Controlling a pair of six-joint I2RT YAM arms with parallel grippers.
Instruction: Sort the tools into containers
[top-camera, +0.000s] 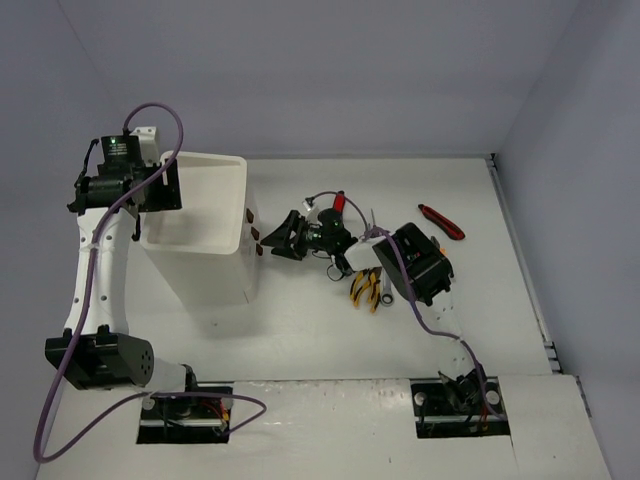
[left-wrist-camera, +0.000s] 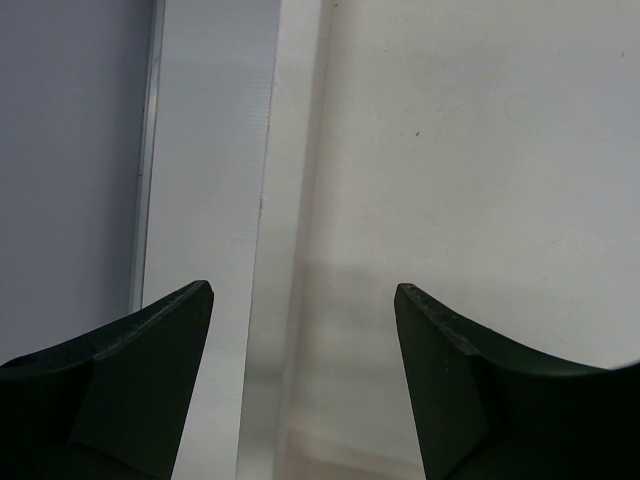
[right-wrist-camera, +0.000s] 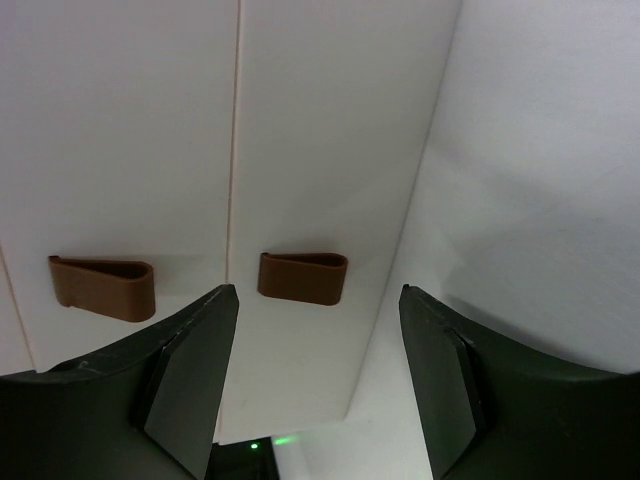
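The tall white container (top-camera: 205, 215) stands left of centre, with small brown drawer handles (top-camera: 256, 237) on its right face. My right gripper (top-camera: 274, 240) is open and empty, its jaws facing those handles a short way off. In the right wrist view the two brown handles (right-wrist-camera: 303, 277) sit on the white drawer fronts (right-wrist-camera: 320, 140) just ahead of my right gripper (right-wrist-camera: 318, 292). My left gripper (top-camera: 170, 186) is open and empty at the container's upper left rim; the left wrist view shows the container's white rim and inside, and a grey wall at left. Yellow-handled pliers (top-camera: 366, 288), a red-handled screwdriver (top-camera: 339, 204) and a red utility knife (top-camera: 441, 222) lie on the table.
The right arm's black wrist (top-camera: 420, 262) hangs over the tools and hides some of them. A silver wrench (top-camera: 388, 296) pokes out beside the pliers. Grey walls close the table (top-camera: 500, 330) at the back and on both sides.
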